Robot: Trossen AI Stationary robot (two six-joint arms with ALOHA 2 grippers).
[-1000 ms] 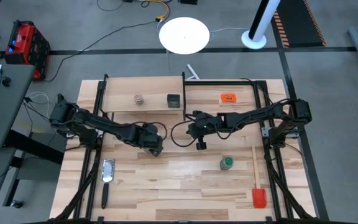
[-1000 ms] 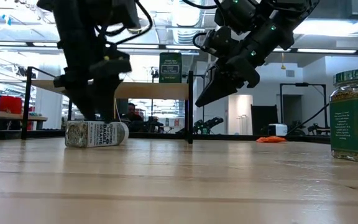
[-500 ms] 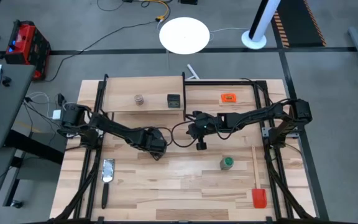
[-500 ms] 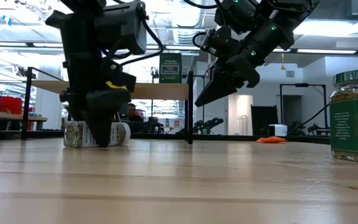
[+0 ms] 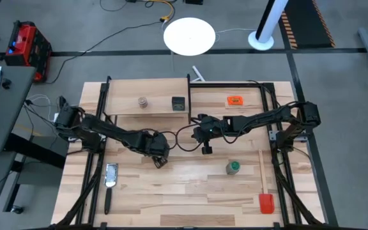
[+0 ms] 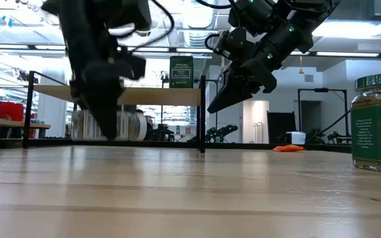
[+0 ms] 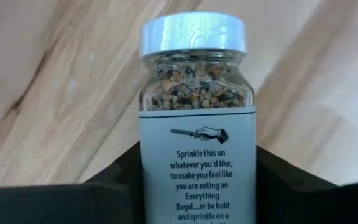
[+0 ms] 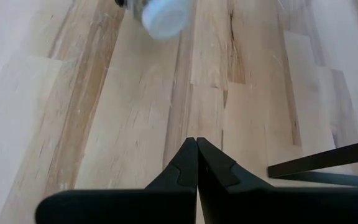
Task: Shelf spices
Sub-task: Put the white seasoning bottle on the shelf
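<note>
The clear jar with white lid (image 7: pixel 194 93) sits between the fingers of my left gripper (image 5: pixel 159 158), left of the table's middle. It hangs on its side a little above the wood (image 6: pixel 127 124). My right gripper (image 8: pixel 196 149) hovers shut and empty near the table's centre (image 5: pixel 206 149). The green-lidded jar (image 5: pixel 233 167) stands upright on the table to the right. On the shelf (image 5: pixel 123 105) at the far left stand the brownish jar (image 5: pixel 143 101) and the black tin (image 5: pixel 178 103). My left gripper pinches the jar's labelled body (image 7: pixel 148 186) between its two fingers (image 7: pixel 114 183), on the half away from the lid. The fingers slant steeply down from above and point across the jar. The jar is lifted clear of the table, its white lid (image 7: pixel 193 34) pointing away from the wrist.
An orange tag (image 5: pixel 235 100) lies at the far right. A red-headed spatula (image 5: pixel 264 191) lies along the right side. A metal grater (image 5: pixel 111 174) lies at the near left. Black frame bars run along both table sides. Bare wood stretches across the near middle.
My left gripper has come down around the jar lying on the table, rolled its wrist, taken hold and raised it. The jar lay on its side on the wood and now hangs just above it. The right arm has kept still.
</note>
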